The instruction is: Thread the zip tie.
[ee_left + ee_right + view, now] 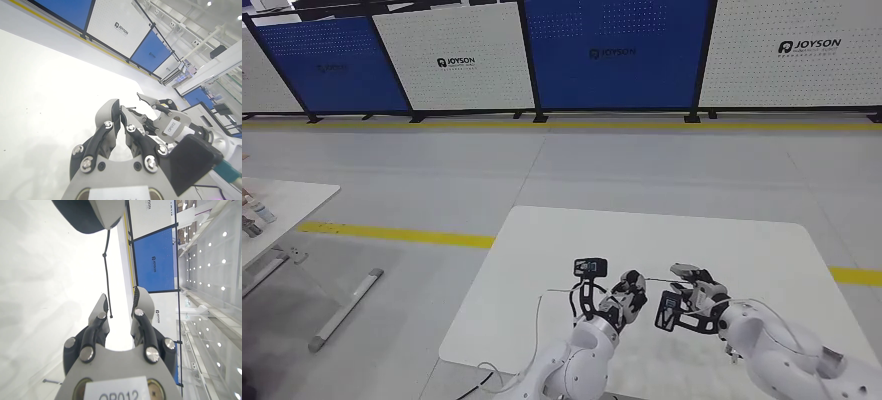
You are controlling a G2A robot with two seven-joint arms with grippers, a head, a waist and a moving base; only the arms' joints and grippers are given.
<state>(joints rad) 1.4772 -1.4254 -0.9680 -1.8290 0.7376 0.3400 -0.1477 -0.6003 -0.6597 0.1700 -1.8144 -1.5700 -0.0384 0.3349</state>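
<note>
- two grippers share one build: flat brushed-metal finger plates, black linkage bars held by round silver pins, and black ribbed pads (134, 298) along the inner faces.
- the left gripper (120, 113) has its fingers pressed together on the zip tie (107, 279), and a short black stub pokes out beside its tips.
- the right gripper (119, 295) stands spread wide with a clear gap between its pads, clamping nothing.
- the zip tie is a thin black plastic strap, nearly straight with one slight kink. a small square knob sits partway along it. the stretch between the left gripper and the knob looks broader, the stretch beyond it is finer, and it ends in a tiny blocky tip. i cannot tell whether the strap passes through the knob.
- the strap's free end reaches into the gap between the right gripper's fingers. it lies close beside one pad, and i cannot tell whether it touches. it is well apart from the other pad.
- seen from above, both grippers hang over the 6 o'clock half of the table (572, 240), near each other, with the right one at 3 o'clock of the left. the zip tie runs from the left gripper toward 3 o'clock.
- the table top is smooth matte white with rounded corners.
- beyond its 12 o'clock edge lies grey floor with a yellow line (392, 234), then a row of perforated panels (617, 50) in blue and white, framed in black.
</note>
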